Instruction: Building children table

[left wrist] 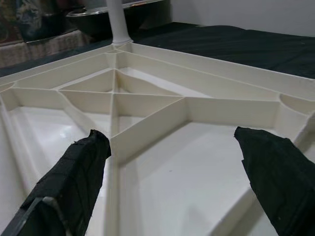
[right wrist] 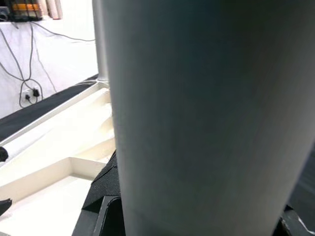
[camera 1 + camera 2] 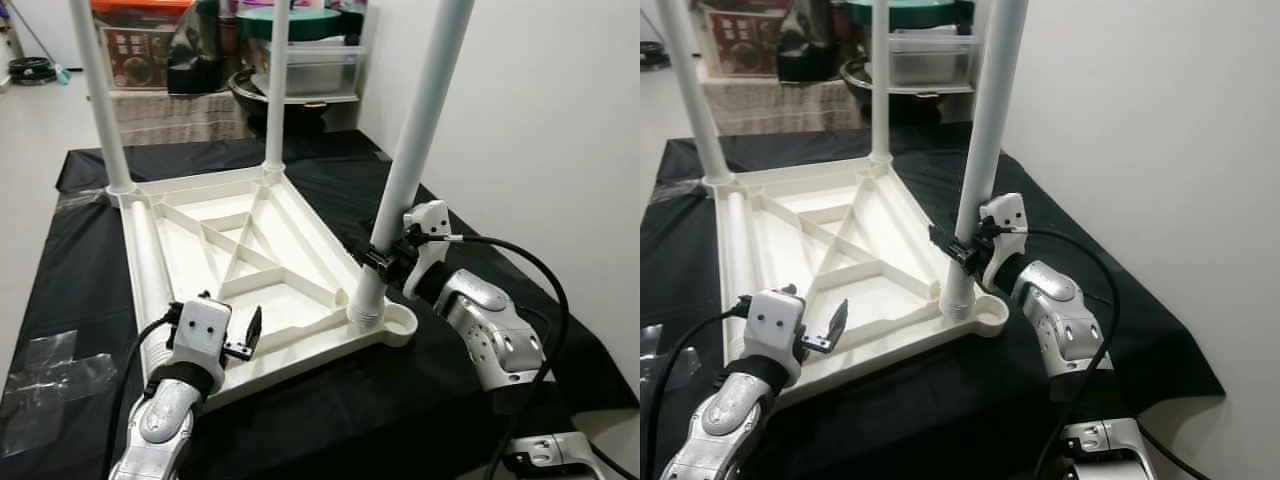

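Note:
A white plastic tabletop (image 3: 190, 250) lies upside down on a black cloth. Two white legs stand upright in it: back left (image 3: 100, 100) and back right. Another white leg (image 3: 148, 262) lies flat along the tabletop's left side. My right gripper (image 3: 385, 256) is shut on the front right leg, not yet in its socket; in the right wrist view that leg (image 2: 197, 113) is close up, with one black finger (image 2: 106, 189) beside it. My left gripper (image 3: 228, 340) hovers open over the near left part of the ribbed underside (image 1: 147, 105), holding nothing.
A white wall runs close along the right. Behind the table stand shelves with storage boxes (image 3: 300, 65) and a dark pot (image 3: 265, 90). Clear tape (image 3: 50, 365) sticks to the cloth at front left. The cloth's right edge (image 3: 590, 350) drops off near my right arm.

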{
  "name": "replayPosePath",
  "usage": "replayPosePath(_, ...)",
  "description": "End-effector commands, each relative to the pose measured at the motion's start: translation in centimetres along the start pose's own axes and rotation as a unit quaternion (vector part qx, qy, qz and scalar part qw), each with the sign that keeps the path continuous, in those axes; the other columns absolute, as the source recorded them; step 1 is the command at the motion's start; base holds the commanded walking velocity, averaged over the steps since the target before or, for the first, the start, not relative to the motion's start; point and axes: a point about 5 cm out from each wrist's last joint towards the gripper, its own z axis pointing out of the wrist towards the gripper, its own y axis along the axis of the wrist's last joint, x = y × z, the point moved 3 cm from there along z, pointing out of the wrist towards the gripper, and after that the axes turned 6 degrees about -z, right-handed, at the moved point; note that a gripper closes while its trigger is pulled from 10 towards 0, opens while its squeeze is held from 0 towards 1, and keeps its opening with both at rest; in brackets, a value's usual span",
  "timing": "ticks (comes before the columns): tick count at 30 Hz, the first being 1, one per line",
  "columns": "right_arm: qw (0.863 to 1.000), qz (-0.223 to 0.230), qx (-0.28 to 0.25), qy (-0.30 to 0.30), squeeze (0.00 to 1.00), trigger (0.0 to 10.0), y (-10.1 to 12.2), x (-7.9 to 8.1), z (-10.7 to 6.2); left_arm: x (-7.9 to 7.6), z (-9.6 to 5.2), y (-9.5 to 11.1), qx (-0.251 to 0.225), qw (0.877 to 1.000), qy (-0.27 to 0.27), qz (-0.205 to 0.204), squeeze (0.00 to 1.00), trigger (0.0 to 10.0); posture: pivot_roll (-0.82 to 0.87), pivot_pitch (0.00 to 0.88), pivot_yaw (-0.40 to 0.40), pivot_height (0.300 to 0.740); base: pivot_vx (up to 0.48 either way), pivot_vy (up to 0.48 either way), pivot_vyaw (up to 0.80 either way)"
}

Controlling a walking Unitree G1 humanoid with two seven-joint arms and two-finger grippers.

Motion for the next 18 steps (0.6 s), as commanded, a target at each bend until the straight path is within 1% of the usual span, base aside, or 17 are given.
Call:
replayPosePath(1, 1.0, -0.015, -0.008, -0.018, 0.0, 10.0, 0.7, -1.2, -0.4, -0.2, -0.1, -0.8, 0.015, 1.0, -0.002, 0.003, 0.0, 10.0, 0.01, 0.0, -0.086, 0.74, 0.0, 0.0, 0.0)
replayPosePath(2, 1.0, -0.015, -0.008, -0.018, 0.0, 10.0, 0.7, -1.2, -0.4, -0.2, -0.1, -0.8, 0.015, 1.0, -0.002, 0.003, 0.0, 10.0, 0.01, 0.0, -0.086, 0.74, 0.0, 0.0, 0.0)
replayPosePath(4, 0.999, -0.02, -0.003, -0.037, 0.0, 10.0, 0.6, -2.2, -1.1, -0.2, -0.2, -0.9, 0.016, 1.0, -0.001, 0.003, 0.0, 10.0, 0.01, 0.0, -0.085, 0.74, 0.0, 0.0, 0.0)
replayPosePath(5, 0.999, -0.02, -0.003, -0.037, 0.0, 10.0, 0.6, -2.2, -1.1, -0.2, -0.2, -0.9, 0.016, 1.0, -0.001, 0.003, 0.0, 10.0, 0.01, 0.0, -0.085, 0.74, 0.0, 0.0, 0.0)
replayPosePath(8, 0.998, -0.023, 0.006, -0.064, 0.0, 10.0, 0.2, -3.2, -2.0, -0.2, -0.1, -1.1, 0.018, 1.0, 0.0, 0.003, 0.0, 10.0, 0.0, 0.0, -0.082, 0.74, 0.0, 0.0, 0.0)
replayPosePath(11, 0.997, -0.016, 0.012, -0.077, 0.0, 10.0, -0.3, -3.5, -2.2, -0.4, -0.1, -1.1, 0.018, 1.0, -0.001, 0.002, 0.0, 10.0, -0.01, 0.0, -0.08, 0.74, 0.0, 0.0, 0.0)
replayPosePath(15, 0.997, -0.01, 0.015, -0.08, 0.0, 10.0, -0.5, -3.6, -2.2, -0.4, -0.1, -1.1, 0.018, 1.0, -0.002, 0.002, 0.0, 10.0, -0.01, 0.0, -0.08, 0.74, 0.0, 0.0, 0.0)
replayPosePath(18, 0.998, -0.001, 0.014, -0.058, 0.0, 10.0, -0.9, -2.2, -1.8, -0.4, 0.0, -1.2, 0.018, 1.0, -0.002, 0.002, 0.0, 10.0, -0.01, 0.0, -0.083, 0.74, 0.0, 0.0, 0.0)
